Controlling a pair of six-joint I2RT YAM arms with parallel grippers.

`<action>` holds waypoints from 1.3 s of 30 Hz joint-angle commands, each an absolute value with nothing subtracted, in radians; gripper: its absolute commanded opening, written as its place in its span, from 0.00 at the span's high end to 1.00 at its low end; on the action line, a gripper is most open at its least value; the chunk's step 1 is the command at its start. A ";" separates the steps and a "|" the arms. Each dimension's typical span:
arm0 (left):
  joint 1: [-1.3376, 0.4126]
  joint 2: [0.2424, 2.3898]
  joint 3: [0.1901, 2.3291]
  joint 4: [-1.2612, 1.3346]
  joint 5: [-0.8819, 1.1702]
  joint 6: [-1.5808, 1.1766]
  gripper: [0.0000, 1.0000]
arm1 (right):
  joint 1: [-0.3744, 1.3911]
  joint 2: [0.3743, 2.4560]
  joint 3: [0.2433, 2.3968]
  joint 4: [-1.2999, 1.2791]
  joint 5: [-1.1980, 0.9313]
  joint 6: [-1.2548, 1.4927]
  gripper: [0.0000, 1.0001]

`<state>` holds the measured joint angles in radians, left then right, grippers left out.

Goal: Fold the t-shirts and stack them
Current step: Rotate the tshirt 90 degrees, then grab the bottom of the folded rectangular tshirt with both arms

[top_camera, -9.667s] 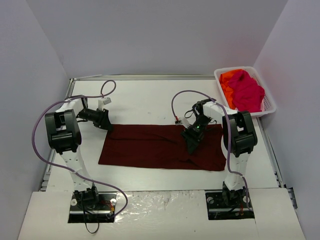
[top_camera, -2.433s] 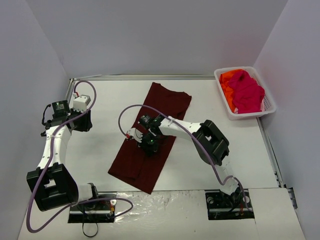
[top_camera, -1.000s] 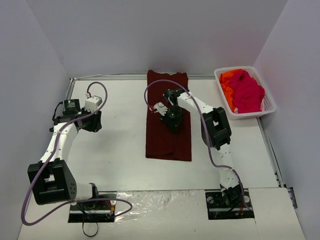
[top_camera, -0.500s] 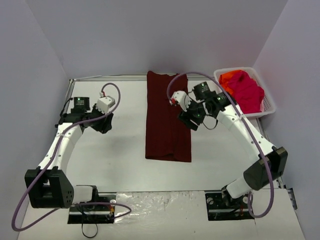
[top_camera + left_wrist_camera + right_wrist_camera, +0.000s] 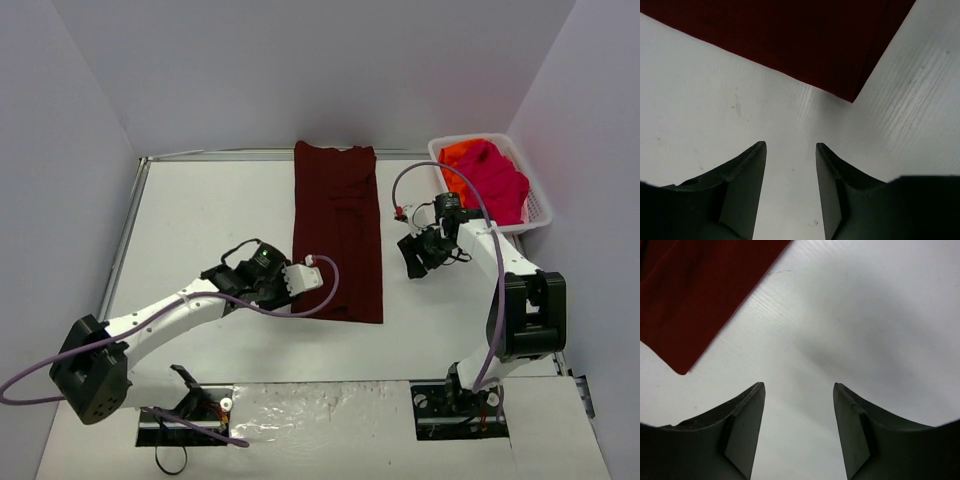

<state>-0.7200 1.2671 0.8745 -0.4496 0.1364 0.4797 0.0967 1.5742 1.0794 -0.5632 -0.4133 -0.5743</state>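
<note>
Garment on desk: maroon t-shirt (image 5: 337, 230), folded into one long narrow strip, lying flat mid-desk (image 5: 210, 220), reaching back to the far edge.
Texture: matte soft cloth, straight edges, crisp near corners; desk white, finely grained.
Left end effector (image 5: 790, 146): released, empty, over bare desk just beside the strip's near left corner.
Right end effector (image 5: 798, 386): released, empty, over bare desk to the right of the strip.
Far right: pink t-shirt (image 5: 495, 180) and orange t-shirt (image 5: 455, 155), heaped in a white lattice basket (image 5: 540, 215).
Change: left arm swung in from the desk's left side; right end effector drawn off the strip's edge; strip unmoved.
</note>
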 commanded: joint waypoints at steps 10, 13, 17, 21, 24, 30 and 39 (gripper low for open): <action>-0.831 1.394 0.821 -0.315 0.072 0.479 0.57 | 0.049 1.661 1.058 -0.514 -0.411 -0.525 0.47; -0.856 1.396 0.819 -0.302 0.081 0.476 0.57 | 0.046 1.681 1.055 -0.509 -0.388 -0.523 0.46; -0.877 1.390 0.819 -0.291 0.121 0.463 0.57 | 0.038 1.690 1.057 -0.508 -0.382 -0.517 0.46; -0.911 1.400 0.821 -0.295 0.140 0.466 0.57 | 0.031 1.689 1.057 -0.506 -0.379 -0.515 0.46; -0.927 1.442 0.821 -0.284 0.127 0.468 0.57 | 0.026 1.687 1.055 -0.506 -0.377 -0.515 0.46; -0.948 1.566 0.887 -0.334 0.101 0.476 0.62 | 0.026 1.687 1.055 -0.508 -0.380 -0.517 0.46; -0.959 1.592 0.874 -0.362 0.080 0.468 0.94 | 0.026 1.680 1.048 -0.509 -0.380 -0.523 0.46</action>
<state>-0.9550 1.5917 0.8787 -0.2974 0.0925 0.4709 0.0315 1.6974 1.0561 -0.4797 -0.3843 -0.5236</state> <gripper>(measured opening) 0.144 0.542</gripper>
